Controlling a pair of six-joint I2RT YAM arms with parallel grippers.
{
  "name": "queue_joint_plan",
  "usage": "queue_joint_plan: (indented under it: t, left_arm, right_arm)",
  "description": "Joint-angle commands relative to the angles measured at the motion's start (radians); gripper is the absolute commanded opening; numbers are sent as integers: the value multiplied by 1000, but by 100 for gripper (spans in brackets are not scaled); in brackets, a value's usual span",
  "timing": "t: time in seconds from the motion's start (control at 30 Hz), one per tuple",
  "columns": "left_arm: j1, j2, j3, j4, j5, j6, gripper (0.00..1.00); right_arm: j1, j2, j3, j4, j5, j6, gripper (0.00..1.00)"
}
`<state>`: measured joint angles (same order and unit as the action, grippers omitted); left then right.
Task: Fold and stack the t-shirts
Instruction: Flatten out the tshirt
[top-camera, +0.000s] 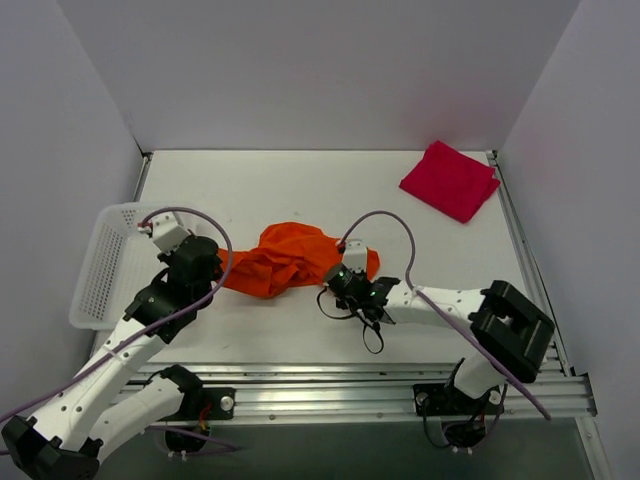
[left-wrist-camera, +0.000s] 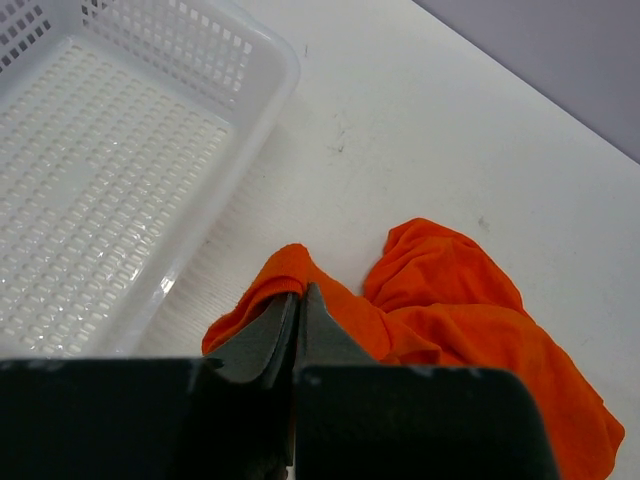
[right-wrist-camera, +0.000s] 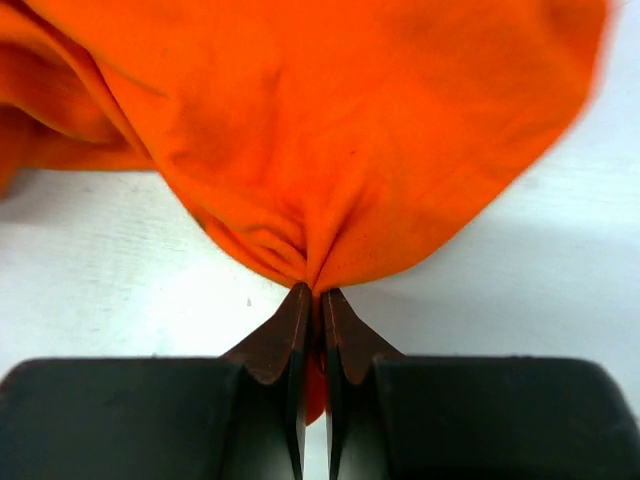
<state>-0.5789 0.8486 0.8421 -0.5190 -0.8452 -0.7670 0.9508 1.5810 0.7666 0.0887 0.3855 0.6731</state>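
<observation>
Red shirt (top-camera: 450, 180) looks folded, well beyond the right fingers (right-wrist-camera: 285, 335). Orange shirt (top-camera: 290, 258) sits crumpled between them and the left fingers (left-wrist-camera: 265, 340), both pairs pinching its cloth; folding and stacking it isn't done yet.

Orange t-shirt (top-camera: 290, 262): plain bright orange, no print. Red t-shirt (top-camera: 450, 180): plain crimson-pink. Basket (top-camera: 100, 270): white, grid of small holes. Tabletop (top-camera: 300, 190): off-white, faint scuffs. Left arm (top-camera: 95, 385) and right arm (top-camera: 445, 303): white with black joints. Cable (top-camera: 390, 222): pale purple. Walls (top-camera: 320, 70): light grey-lilac.
</observation>
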Motion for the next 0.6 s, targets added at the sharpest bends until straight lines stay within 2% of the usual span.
queue_joint_plan:
  t: [0.0, 0.13, 0.23, 0.37, 0.57]
  left_arm:
    - [4, -57, 45, 48, -25, 44, 2]
    - [5, -117, 63, 83, -29, 89, 2]
    - [7, -80, 103, 88, -14, 112, 2]
    - [5, -39, 167, 129, 21, 181, 2]
    - [5, -39, 175, 218, 61, 264, 2]
  right_arm:
    - [-6, -211, 100, -170, 160, 2, 0]
    - [-43, -421, 210, -276, 398, -24, 0]
    - [-84, -505, 275, -311, 457, -64, 0]
    - [-113, -529, 352, -340, 501, -101, 0]
    - [-119, -550, 425, -343, 559, -135, 0]
